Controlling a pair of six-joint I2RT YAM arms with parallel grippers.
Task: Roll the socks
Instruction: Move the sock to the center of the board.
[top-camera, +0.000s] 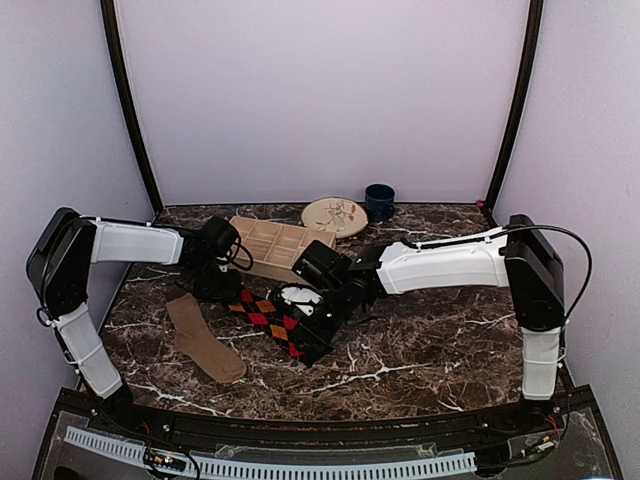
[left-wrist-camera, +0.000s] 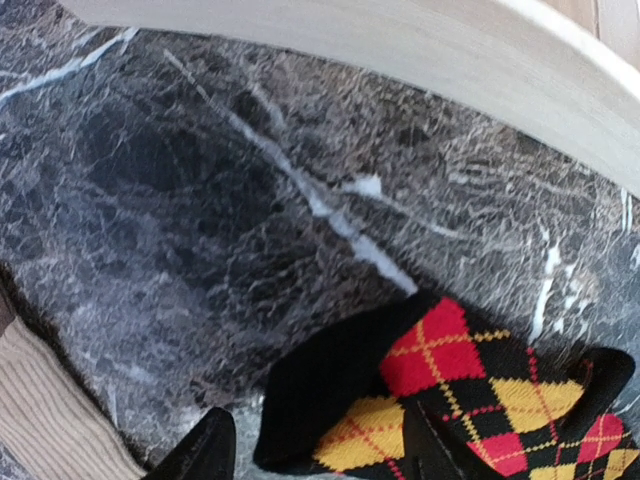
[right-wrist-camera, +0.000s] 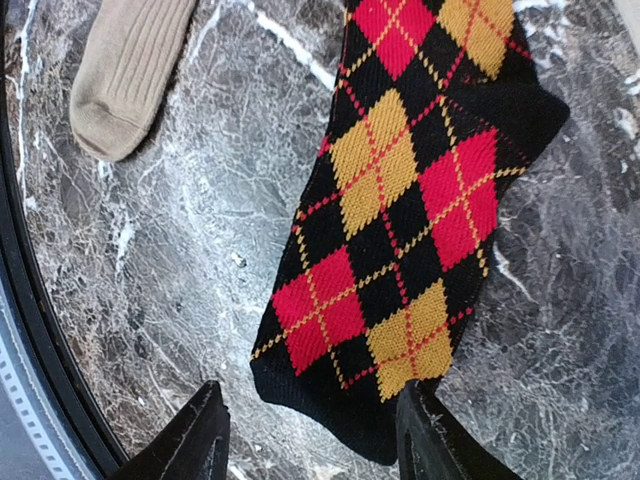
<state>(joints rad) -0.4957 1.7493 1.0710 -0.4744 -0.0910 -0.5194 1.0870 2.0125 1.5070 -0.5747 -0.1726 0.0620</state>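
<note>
Now, your argyle sock (top-camera: 268, 318) lies flat on the counter (top-camera: 430, 340), slanting from far-left to near-right. It shows red and orange diamonds on black and is a little rumpled at its left end. Each end sits at a pair of jaws. The left gripper (left-wrist-camera: 315, 455) straddles the black-edged end. The right gripper (right-wrist-camera: 312, 445) hangs over the other end, with the sock's length running straight away from it. Both jaws stand apart, holding nothing. Neither arm looks nearer to me, so you could start the roll from either end. The tan sock (top-camera: 205, 340) lies just beside it on the left, not touching.
</note>
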